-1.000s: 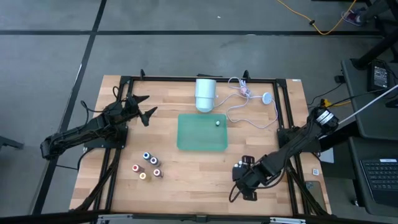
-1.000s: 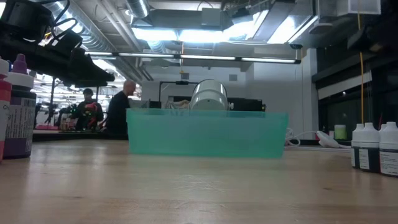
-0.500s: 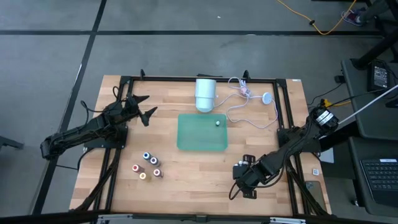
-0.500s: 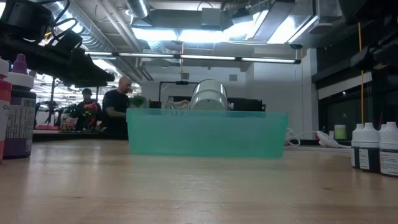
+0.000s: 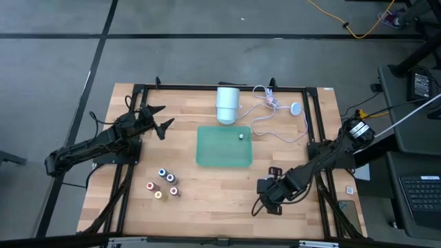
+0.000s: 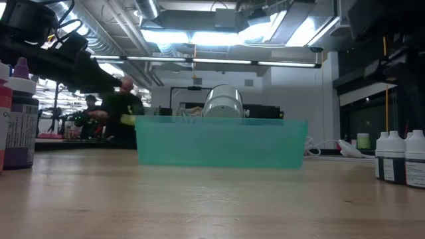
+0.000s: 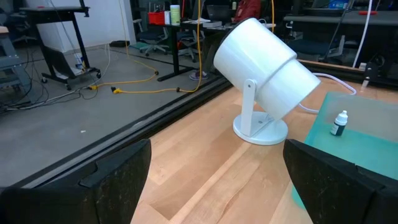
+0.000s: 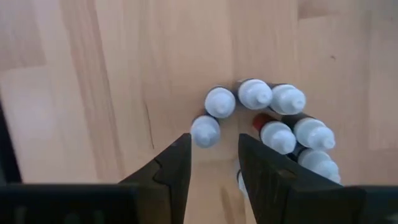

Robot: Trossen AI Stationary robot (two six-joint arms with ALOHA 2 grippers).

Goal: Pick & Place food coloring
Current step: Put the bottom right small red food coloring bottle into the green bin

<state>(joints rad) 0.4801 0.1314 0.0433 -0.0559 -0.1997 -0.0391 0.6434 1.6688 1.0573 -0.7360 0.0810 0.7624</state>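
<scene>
The food coloring bottles with blue, white, red, orange and yellow tops (image 5: 164, 183) stand upright on the near-left part of the table, also seen at the low view's left edge (image 6: 18, 123). One tiny bottle (image 5: 241, 136) (image 7: 339, 123) stands in the green tray (image 5: 222, 160). My right gripper (image 5: 266, 198) (image 8: 214, 167) hangs open, pointing down over a cluster of several white-capped bottles (image 8: 273, 118) (image 6: 398, 156); one cap (image 8: 205, 130) lies just beyond the gap between its fingers. My left gripper (image 5: 160, 118) (image 7: 217, 186) waits open near the table's left side.
A large white cylinder on a foot (image 5: 228, 103) (image 7: 261, 62) stands at the far edge behind the tray, with a white cable (image 5: 275, 118) coiled to its right. Black frame rails run along the table's sides. Bare wood lies between the tray and the near edge. People move in the room behind.
My right gripper has drifted a little toward the table's left and far side, staying above the white-capped bottles. The bottles and the tray have not moved.
</scene>
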